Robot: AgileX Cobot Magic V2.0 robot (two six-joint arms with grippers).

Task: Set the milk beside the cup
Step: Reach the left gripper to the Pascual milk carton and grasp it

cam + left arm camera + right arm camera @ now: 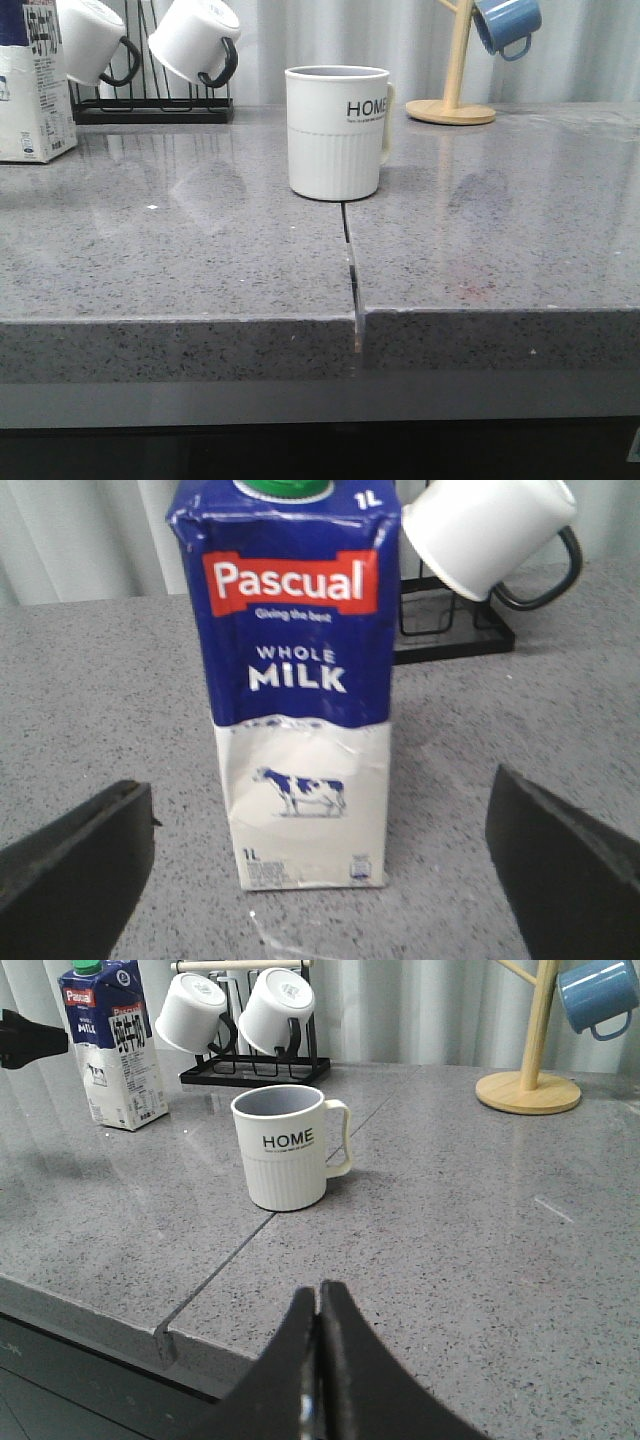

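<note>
Milk [305,690] stands upright at the far left of my tabletop [200,250], well apart from the cup [336,132] at the centre seam. My left hand [320,865] is spread wide before the carton, touching nothing; my right hand [318,1360] is pressed closed and empty. Behind hang white mugs [195,40] on a black rack [150,110].

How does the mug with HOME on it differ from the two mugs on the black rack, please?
The HOME mug stands upright on the counter, mouth up; the two rack mugs hang tilted on the black rack, bottoms facing outward. The HOME mug has a white handle, a ribbed lower half and lettering; the rack mugs have black handles and plain sides. All three are white.
</note>
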